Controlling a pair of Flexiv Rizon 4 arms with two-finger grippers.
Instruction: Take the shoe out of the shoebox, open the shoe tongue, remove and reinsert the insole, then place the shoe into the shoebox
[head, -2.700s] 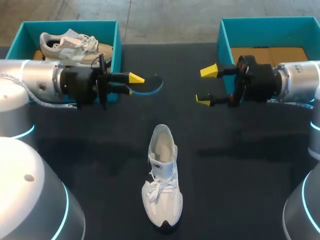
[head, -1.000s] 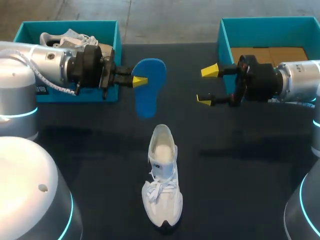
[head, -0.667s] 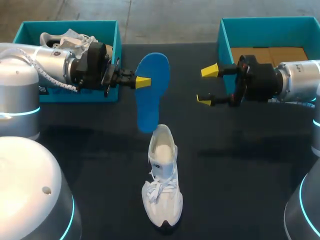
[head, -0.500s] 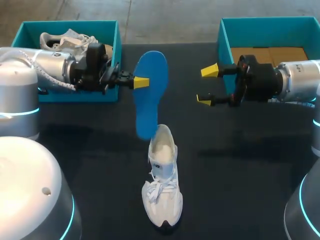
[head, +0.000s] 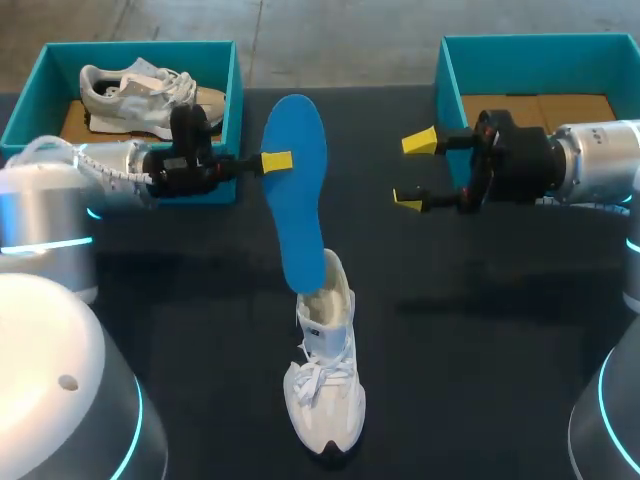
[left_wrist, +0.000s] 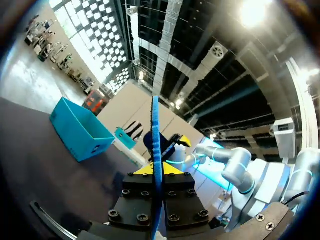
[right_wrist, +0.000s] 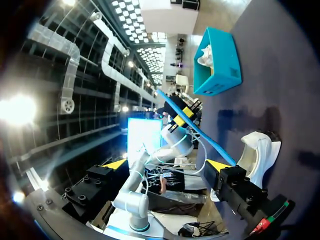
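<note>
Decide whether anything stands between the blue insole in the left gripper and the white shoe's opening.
Nothing visible does. The left gripper holds the blue insole by its edge, and the insole's lower end reaches the heel opening of the white shoe. The right gripper hangs open, well off to the side of that path.

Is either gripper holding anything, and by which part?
Left gripper pinches the blue insole by its side edge, near its raised end; right gripper holds nothing.
</note>
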